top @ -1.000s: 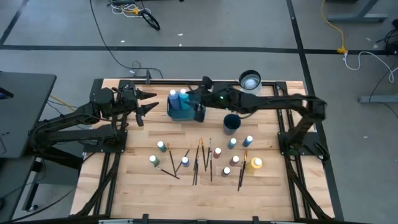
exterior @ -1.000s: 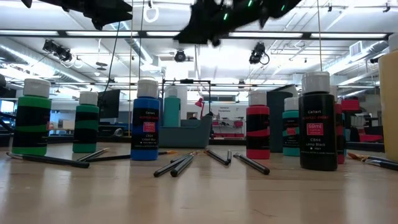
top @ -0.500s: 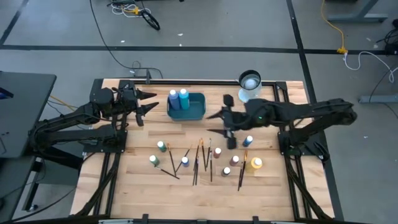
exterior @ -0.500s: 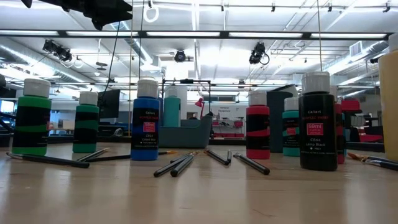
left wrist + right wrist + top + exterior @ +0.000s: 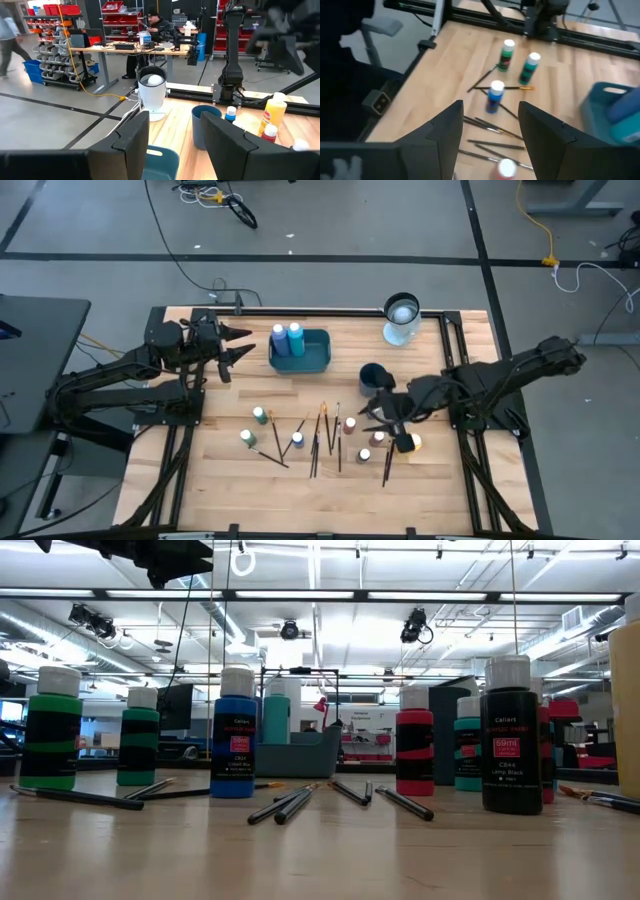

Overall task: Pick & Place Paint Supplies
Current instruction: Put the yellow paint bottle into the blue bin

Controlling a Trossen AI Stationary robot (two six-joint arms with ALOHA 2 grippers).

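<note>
Wooden slats of the pale table (image 5: 440, 480) carry our small paint bottles (image 5: 260, 415) and thin dark-handled brushes (image 5: 316, 442), scattered along its near half. We hold our right gripper (image 5: 378, 418), fingers spread and empty, high over the bottles beside the dark blue cup (image 5: 372, 377). Our left gripper (image 5: 235, 345) waits released beside the teal rectangular tray (image 5: 314, 356), which holds two bottles.
</note>
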